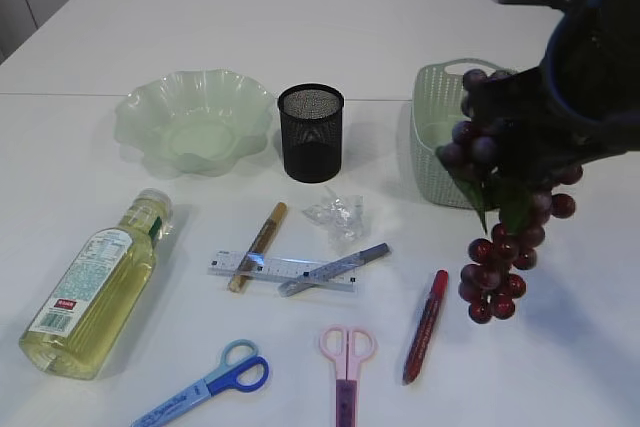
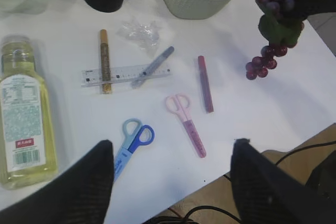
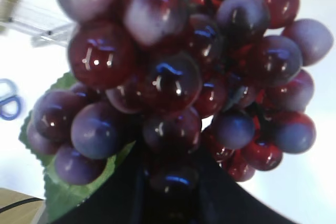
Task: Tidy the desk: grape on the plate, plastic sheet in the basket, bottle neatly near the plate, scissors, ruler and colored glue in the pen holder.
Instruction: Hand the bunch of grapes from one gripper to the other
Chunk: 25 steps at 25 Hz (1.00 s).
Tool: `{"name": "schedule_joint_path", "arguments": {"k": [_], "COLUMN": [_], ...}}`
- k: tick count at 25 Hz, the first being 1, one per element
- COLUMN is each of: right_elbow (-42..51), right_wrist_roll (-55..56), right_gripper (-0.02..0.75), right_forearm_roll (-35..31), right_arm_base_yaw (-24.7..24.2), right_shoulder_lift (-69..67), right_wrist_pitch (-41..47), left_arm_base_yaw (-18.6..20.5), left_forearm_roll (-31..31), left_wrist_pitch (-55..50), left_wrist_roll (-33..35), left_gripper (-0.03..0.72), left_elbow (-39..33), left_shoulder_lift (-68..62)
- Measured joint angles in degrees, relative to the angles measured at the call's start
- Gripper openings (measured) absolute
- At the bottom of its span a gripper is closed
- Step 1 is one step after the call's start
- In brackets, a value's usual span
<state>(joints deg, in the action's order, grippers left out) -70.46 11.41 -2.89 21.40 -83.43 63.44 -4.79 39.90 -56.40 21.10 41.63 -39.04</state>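
The right pincer (image 1: 490, 147) is closed on the upper part of the grape bunch (image 1: 500, 247), holding it clear of the tabletop (image 1: 400, 17) at the right side of the scene, in front of the pale green basket (image 1: 430, 107). The bunch hangs downward with its green leaves showing; in the right wrist view the grapes (image 3: 173, 87) fill nearly the whole frame.

The left pincer (image 2: 170, 182) is open and empty, its two dark fingers (image 2: 84, 187) spread over the near edge of the tabletop, above the scissors.

The pale green ruffled plate (image 1: 190, 122) stands at the far left. The black mesh pen holder (image 1: 311, 132) stands just right of the plate, between plate and basket.

The bottle (image 1: 95, 287) of yellow liquid lies on its side at near left, cap pointing toward the plate. The crumpled plastic sheet (image 1: 338, 215) lies near the pen holder, on its near side.

The clear ruler (image 1: 280, 269) lies at centre. A gold glue pen (image 1: 257, 245) and a silver glue pen (image 1: 335, 269) both lie across it. A red glue pen (image 1: 426, 325) lies to the right, below the hanging grapes in the exterior view.

Blue scissors (image 1: 215, 382) and pink scissors (image 1: 345, 367) lie at the near edge.
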Motion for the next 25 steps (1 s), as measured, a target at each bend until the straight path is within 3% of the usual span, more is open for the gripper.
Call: {"name": "schedule_joint_path", "arguments": {"k": [5,17,25], "right_elbow": [-3.9,-6.89,-6.89], "right_wrist_roll": [-1.66,-16.53,-27.12], "right_gripper": [0.153,0.153,0.153], "right_forearm_roll": [-2.8,-23.78,-38.04], "right_arm_base_yaw": [1.81,1.9,1.9], "right_shoulder_lift": [0.0,0.0,0.0], "right_wrist_pitch": [0.53,-1.29,-1.96], "left_arm_base_yaw": [0.0,-1.23,-8.29], "left_forearm_roll": [5.11,19.17,31.92], "left_wrist_pitch": [2.53,5.97,5.86], "left_wrist_roll": [9.6,33.5,42.53], "left_gripper": [0.51,0.51,0.55], "left_elbow": [0.0,0.0,0.0], "left_shoulder_lift": [-7.3,-20.84,-25.36]}}
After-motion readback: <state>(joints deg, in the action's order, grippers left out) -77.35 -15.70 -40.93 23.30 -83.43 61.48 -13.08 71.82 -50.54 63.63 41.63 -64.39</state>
